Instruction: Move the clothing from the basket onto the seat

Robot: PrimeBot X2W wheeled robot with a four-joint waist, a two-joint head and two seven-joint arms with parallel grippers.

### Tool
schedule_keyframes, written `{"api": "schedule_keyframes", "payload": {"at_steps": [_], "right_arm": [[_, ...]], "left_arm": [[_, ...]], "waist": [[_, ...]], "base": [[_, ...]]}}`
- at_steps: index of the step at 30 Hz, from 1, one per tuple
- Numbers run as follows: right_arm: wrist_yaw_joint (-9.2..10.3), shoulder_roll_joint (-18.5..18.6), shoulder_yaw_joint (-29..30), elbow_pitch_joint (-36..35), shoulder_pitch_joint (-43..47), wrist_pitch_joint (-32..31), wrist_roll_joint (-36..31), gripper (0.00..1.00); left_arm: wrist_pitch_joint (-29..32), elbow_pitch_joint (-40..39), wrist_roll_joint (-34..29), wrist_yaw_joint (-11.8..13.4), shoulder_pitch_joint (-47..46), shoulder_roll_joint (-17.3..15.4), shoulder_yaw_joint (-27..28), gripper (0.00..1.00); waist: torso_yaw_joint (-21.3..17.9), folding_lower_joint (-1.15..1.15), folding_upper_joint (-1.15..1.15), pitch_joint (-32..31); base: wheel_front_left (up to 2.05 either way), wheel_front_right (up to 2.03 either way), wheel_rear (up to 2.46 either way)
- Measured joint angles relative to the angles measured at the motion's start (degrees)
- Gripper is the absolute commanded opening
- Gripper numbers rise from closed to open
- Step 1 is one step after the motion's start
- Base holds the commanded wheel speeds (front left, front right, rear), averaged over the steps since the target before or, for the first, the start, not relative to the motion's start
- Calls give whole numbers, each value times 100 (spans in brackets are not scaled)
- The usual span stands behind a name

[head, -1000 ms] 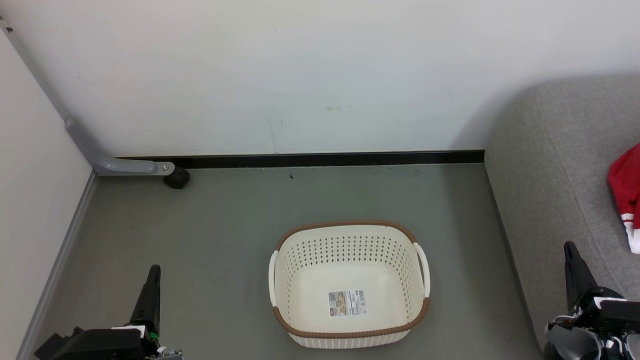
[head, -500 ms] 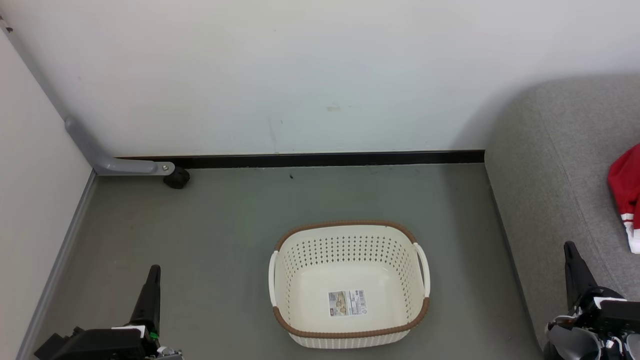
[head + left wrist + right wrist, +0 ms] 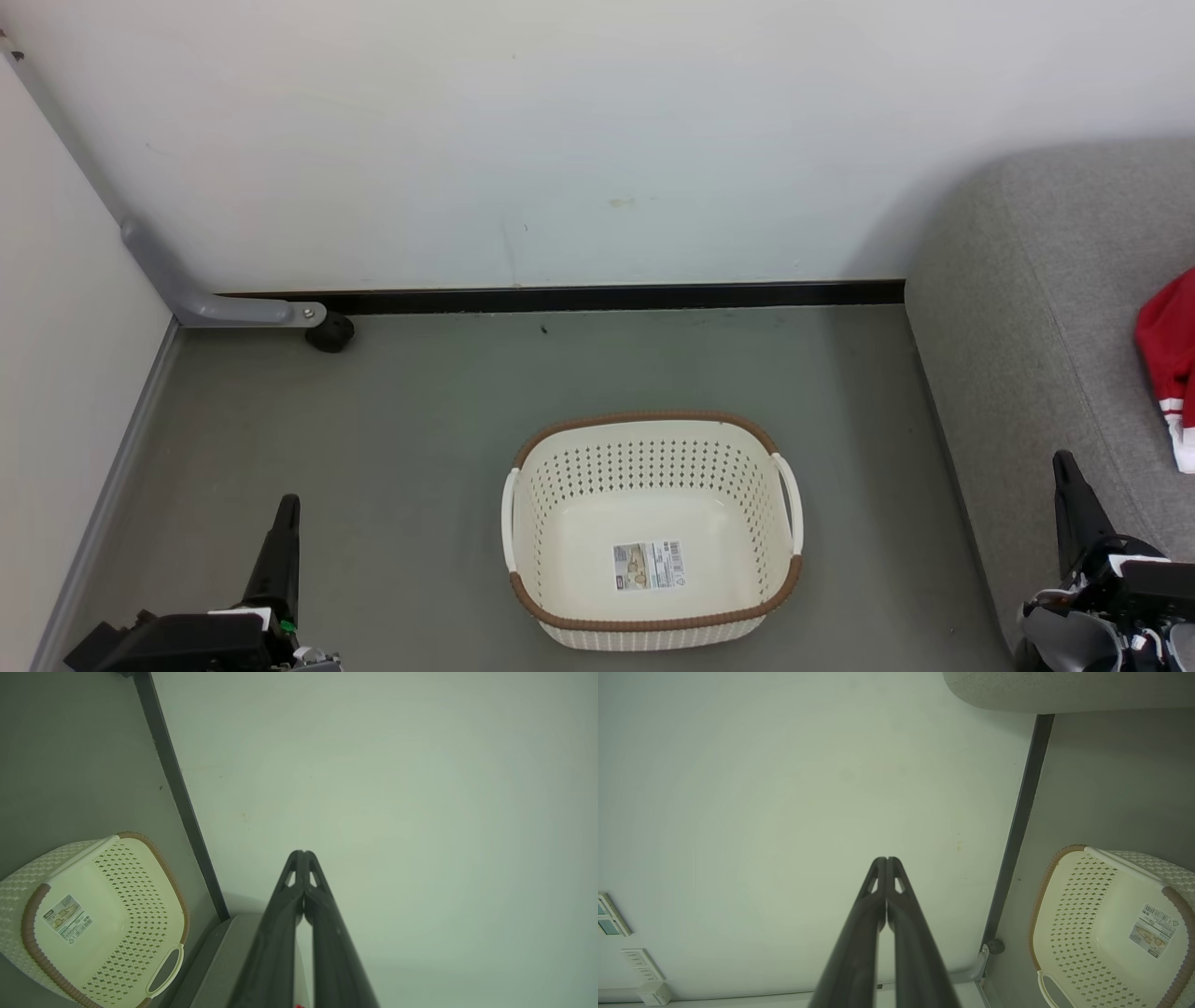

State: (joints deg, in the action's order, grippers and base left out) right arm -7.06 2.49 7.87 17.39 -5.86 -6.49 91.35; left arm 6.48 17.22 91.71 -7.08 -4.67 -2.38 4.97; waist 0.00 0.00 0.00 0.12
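1. Clothing (image 3: 1172, 364) is in neither claw: nearest me, the left claw (image 3: 288, 509) and right claw (image 3: 1064, 467) hang clenched on nothing, and neither has moved in the last second
2. Further out, the basket (image 3: 653, 621) sits on the floor (image 3: 420, 420), bare but for its sticker (image 3: 649, 566)
3. Beyond, to the right, the red garment lies on the seat (image 3: 1027, 327), well apart from the basket, so the job looks finished

Left claw (image 3: 287, 509), right claw (image 3: 1064, 467) closed.

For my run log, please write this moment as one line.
basket: empty, on floor | clothing: on seat | left gripper: shut, empty | right gripper: shut, empty
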Motion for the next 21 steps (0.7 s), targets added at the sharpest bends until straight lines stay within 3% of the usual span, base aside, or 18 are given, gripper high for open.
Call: {"api": "schedule_keyframes", "payload": {"at_steps": [21], "right_arm": [[0, 0, 0, 0, 0, 0, 0, 0]], "left_arm": [[0, 0, 0, 0, 0, 1, 0, 0]], "waist": [[0, 0, 0, 0]], "base": [[0, 0, 0]]}}
